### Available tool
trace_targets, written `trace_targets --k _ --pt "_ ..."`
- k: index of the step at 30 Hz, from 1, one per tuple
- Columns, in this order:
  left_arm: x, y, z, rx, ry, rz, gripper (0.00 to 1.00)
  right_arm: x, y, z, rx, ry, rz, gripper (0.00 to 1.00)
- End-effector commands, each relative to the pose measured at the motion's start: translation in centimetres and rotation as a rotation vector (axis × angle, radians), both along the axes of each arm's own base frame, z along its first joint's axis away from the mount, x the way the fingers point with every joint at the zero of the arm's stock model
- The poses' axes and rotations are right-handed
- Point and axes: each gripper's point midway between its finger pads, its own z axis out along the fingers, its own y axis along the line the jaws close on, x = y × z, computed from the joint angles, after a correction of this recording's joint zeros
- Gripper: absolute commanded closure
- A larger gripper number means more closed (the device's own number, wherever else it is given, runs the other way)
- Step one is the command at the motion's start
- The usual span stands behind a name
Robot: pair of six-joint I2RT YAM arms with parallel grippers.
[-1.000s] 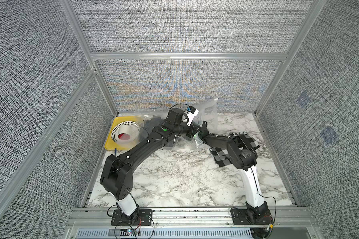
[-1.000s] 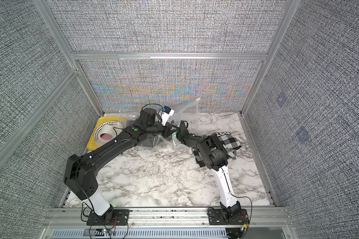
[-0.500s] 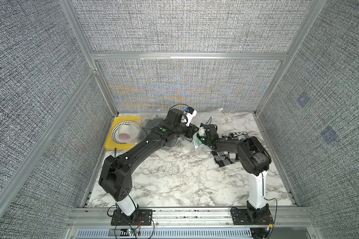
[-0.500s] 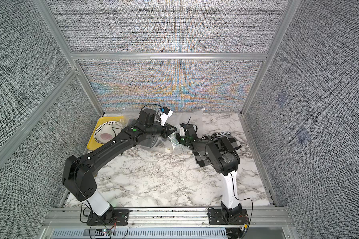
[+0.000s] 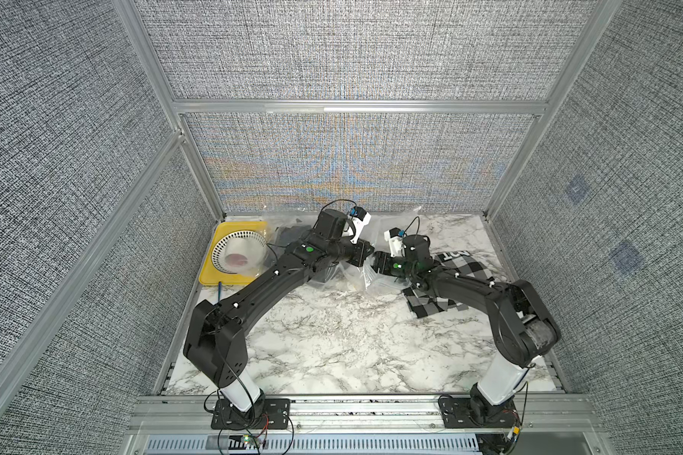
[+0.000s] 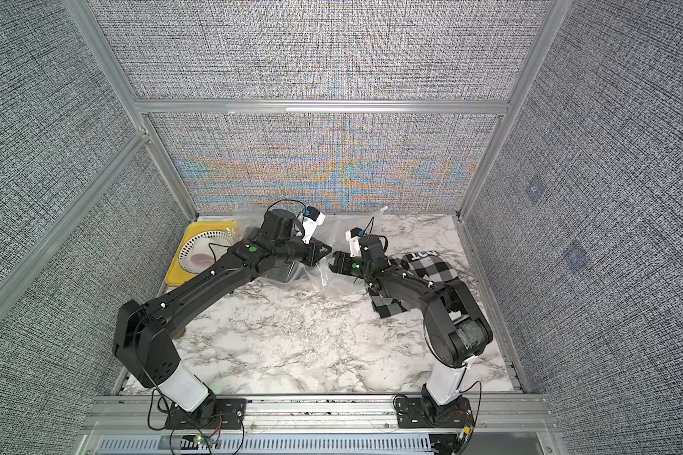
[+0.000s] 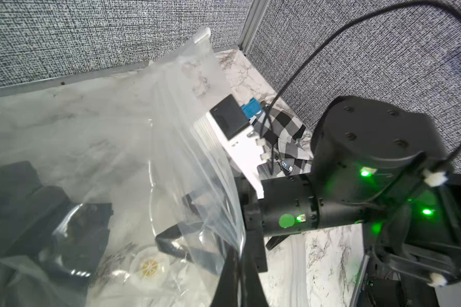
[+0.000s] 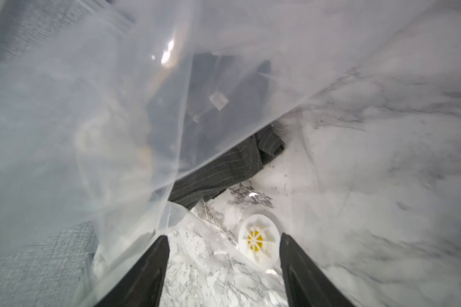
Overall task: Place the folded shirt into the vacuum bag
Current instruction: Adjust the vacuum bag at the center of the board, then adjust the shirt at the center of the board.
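Note:
The vacuum bag is crinkly clear plastic at the back middle of the table, seen in both top views. My left gripper is shut on the edge of its upper sheet and holds it lifted. My right gripper is open, its fingers reaching under that sheet, with the bag's white valve lying between them. The folded shirt, black-and-white checked, lies on the table at the right, partly under my right arm. In a top view the grippers meet tip to tip, left gripper and right gripper.
A dark pinstriped cloth lies beyond the valve, partly behind the plastic. A yellow tray with a white perforated bowl stands at the back left. Grey walls close in the marble table on three sides.
My right arm has stretched out low, its elbow swinging toward the right wall, uncovering more of the checked shirt. The bag's raised flap at the back has dropped lower. The left gripper stays shut.

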Motion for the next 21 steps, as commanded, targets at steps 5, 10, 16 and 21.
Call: trace_targets --k 5,10,16,21 --pt "0.4 1.5 -1.3 0.052 0.008 0.078 1.00 -2.3 -3.6 1.4 -0.093 -0.050 -0.053 0.26" --pt "0.6 1.9 -1.6 0.067 0.002 0.097 1.00 -3.7 -5.6 5.0 -0.095 -0.128 -0.089 0.17" --pt "0.6 2.0 -1.5 0.067 -0.003 0.103 1.00 -4.1 -12.3 6.3 -0.165 -0.141 -0.272 0.14" --pt "0.3 2.3 -1.3 0.062 -0.014 0.103 1.00 -4.3 -19.4 3.4 -0.226 -0.051 -0.428 0.14"
